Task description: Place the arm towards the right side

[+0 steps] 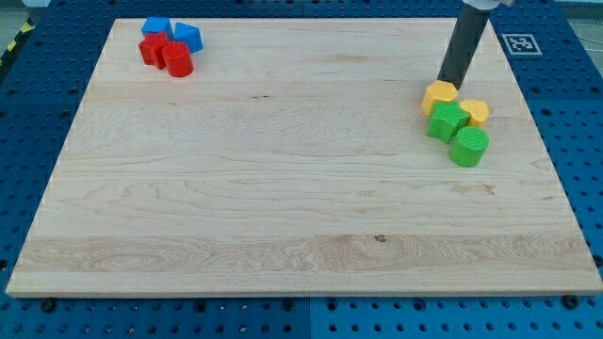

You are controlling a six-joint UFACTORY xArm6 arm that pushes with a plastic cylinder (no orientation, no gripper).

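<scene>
no readable text or numbers

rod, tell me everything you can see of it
The rod is a straight dark cylinder, matte-looking, leaning slightly as it comes down from the view's top right, where its upper end is cut off. My tip sits at the top edge of a yellow block, apparently touching it, in the cluster at the board's right side.

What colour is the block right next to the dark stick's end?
Yellow: my tip sits against the yellow block, seen in the camera view.
</scene>
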